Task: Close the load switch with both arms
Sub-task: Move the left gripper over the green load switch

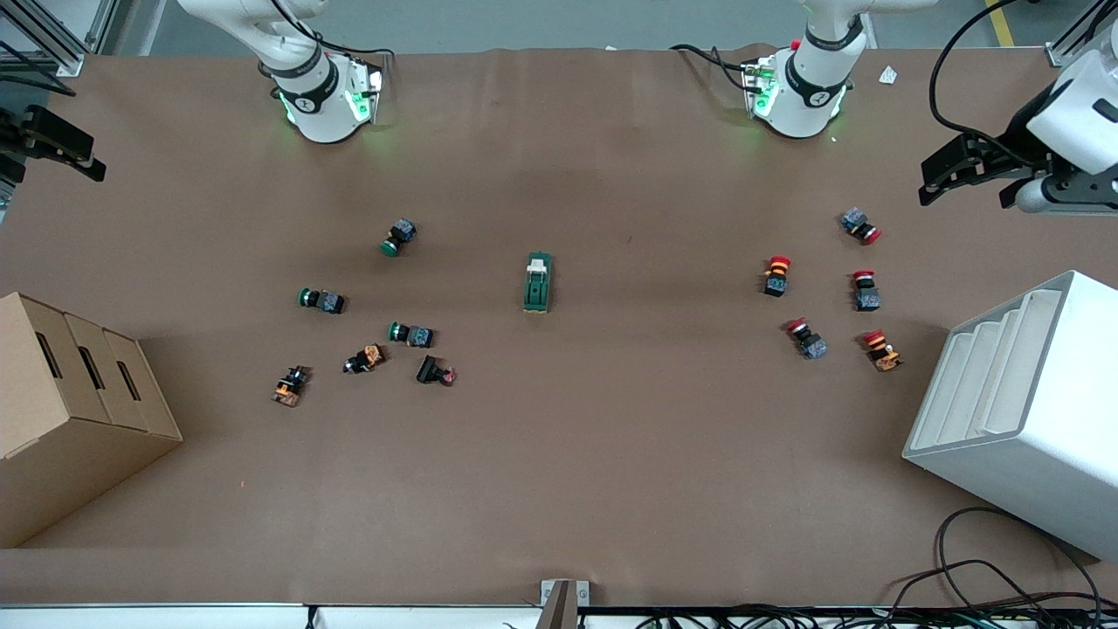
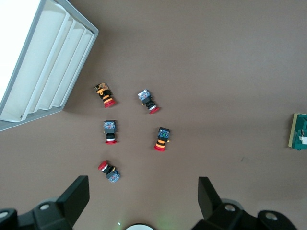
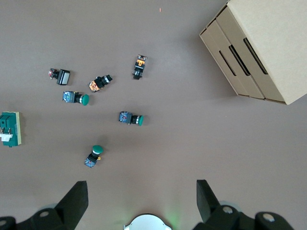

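**Desk:** Front view first: where does the load switch [image 1: 537, 283] sit?

**Photographer:** Flat on the brown table [image 1: 611, 454], about midway between the two arms' ends, with its cream lever end turned toward the robots' bases. Nothing touches it. In the left wrist view it shows only at the picture's edge [image 2: 300, 132], and likewise in the right wrist view [image 3: 9, 129].

**Desk:** And the arms?

**Photographer:** Both are raised and wait well apart from the switch. The left pincer [image 1: 948, 175] hangs over the left arm's end of the table, its fingers [image 2: 76, 196] spread wide and holding nothing. The right pincer [image 1: 61, 148] hangs over the right arm's end, also released, with its fingers [image 3: 76, 200] parted and bare.

**Desk:** What else is on the table?

**Photographer:** A cluster of red-capped push buttons [image 1: 821, 293] lies toward the left arm's end, near a white tiered bin [image 1: 1013, 411]. Green-capped and orange-bodied push buttons [image 1: 371, 319] are scattered toward the right arm's end, near a slotted cardboard box [image 1: 70, 411]. Both boxes lie nearer the front camera than the buttons.
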### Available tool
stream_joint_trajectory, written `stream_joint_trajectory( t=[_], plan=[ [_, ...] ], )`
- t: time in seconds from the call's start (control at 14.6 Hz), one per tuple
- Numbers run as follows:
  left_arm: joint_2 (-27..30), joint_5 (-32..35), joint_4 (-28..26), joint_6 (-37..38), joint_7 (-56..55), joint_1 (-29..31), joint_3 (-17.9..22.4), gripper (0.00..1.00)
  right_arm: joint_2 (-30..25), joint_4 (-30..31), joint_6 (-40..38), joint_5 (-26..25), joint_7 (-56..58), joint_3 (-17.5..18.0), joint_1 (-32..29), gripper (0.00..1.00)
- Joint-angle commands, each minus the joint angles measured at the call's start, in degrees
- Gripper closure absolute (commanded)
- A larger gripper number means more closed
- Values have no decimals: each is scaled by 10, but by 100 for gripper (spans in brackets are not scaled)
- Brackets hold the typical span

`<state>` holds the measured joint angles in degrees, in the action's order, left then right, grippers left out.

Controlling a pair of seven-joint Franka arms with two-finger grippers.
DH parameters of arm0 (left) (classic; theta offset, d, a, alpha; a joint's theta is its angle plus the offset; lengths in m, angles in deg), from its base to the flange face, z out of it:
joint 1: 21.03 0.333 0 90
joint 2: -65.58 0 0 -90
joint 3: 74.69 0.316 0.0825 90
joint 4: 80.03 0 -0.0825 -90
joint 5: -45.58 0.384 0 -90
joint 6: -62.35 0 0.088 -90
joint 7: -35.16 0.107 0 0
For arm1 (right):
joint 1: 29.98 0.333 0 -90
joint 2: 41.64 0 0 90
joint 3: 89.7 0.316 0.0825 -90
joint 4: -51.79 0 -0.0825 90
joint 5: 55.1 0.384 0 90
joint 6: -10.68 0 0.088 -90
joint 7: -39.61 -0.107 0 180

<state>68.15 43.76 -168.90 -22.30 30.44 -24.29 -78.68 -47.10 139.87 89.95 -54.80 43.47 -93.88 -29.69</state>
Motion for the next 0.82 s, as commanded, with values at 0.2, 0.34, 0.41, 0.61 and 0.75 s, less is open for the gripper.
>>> stream_joint_trajectory(
  t=[0.2, 0.34, 0.41, 0.61, 0.75],
  plan=[
    [-6, 1, 19, 1, -2, -2, -5, 0, -3, 3, 3, 12, 2, 5, -12, 0],
    [-29, -3, 25, 2, 6, -8, -14, 0, -4, 4, 0, 19, 3, 3, -12, 0],
    [-34, -4, 20, 4, -2, -22, -32, 0, -4, 4, -1, 19, 3, 3, -12, 0],
    [-55, 0, 5, -10, -16, -43, -78, 0, -4, 4, -1, 19, 4, 3, -12, 0],
    [-73, 0, -2, -34, -68, -50, -128, 0, -4, 3, -1, 19, 4, 3, -11, 0]
  ],
)
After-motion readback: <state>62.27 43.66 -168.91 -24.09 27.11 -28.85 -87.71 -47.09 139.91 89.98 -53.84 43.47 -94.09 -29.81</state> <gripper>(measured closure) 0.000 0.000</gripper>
